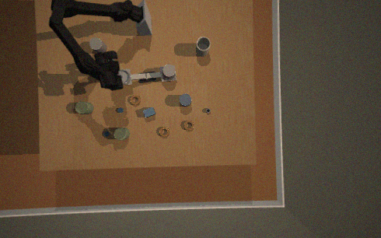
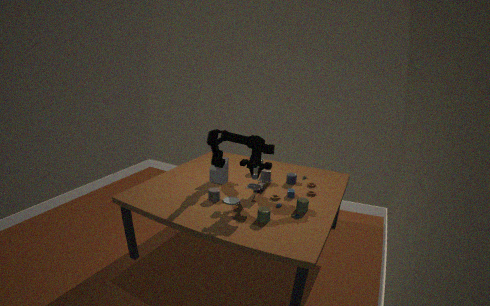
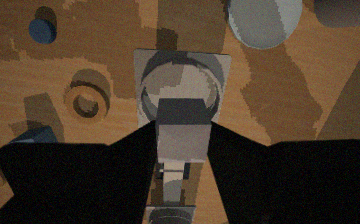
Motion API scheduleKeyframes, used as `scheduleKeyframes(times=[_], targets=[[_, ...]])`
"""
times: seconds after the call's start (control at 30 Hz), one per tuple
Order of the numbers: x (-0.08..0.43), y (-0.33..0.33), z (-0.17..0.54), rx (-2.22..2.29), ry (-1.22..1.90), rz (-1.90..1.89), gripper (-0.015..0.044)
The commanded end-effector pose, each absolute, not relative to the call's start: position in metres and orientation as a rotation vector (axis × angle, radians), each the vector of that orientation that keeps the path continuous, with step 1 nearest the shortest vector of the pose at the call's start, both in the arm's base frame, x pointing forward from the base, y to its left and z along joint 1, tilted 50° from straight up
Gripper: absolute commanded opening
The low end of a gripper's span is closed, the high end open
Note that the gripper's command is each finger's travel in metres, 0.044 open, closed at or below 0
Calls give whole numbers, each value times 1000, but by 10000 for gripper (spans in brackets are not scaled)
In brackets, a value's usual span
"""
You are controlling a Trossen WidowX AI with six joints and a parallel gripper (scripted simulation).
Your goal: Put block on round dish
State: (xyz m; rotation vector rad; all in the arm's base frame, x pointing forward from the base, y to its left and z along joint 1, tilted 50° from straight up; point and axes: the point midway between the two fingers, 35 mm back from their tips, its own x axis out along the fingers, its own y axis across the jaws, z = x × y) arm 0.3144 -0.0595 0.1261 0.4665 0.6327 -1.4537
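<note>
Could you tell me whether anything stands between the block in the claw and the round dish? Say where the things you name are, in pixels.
Nothing visible stands between the block point(image 3: 183, 142) and the dish point(image 2: 231, 200) point(image 3: 265, 22). The gray can point(image 1: 96, 43) point(image 2: 214, 195) point(image 3: 343, 11) stands close to the dish, but on its far side from the block.

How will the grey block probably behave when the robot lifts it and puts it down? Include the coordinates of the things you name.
The grey block point(image 3: 183, 142) looks stiff: its edges are straight. With flat faces, it will probably sit steady and not roll. The gripper point(image 1: 118, 79) point(image 2: 256, 174) point(image 3: 181, 126) holds it from two sides, but its faces look smooth, so it might slip or turn a little.
</note>
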Motion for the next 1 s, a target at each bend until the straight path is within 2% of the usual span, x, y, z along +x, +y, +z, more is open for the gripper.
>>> scheduleKeyframes(times=[0.0, 0.3, 0.6, 0.97], targets=[[314, -39, 144, 474, 629, -1450, 0], [310, -34, 154, 478, 631, -1452, 0], [279, -104, 164, 520, 659, -1437, 0], [218, -176, 175, 470, 621, -1452, 0]])
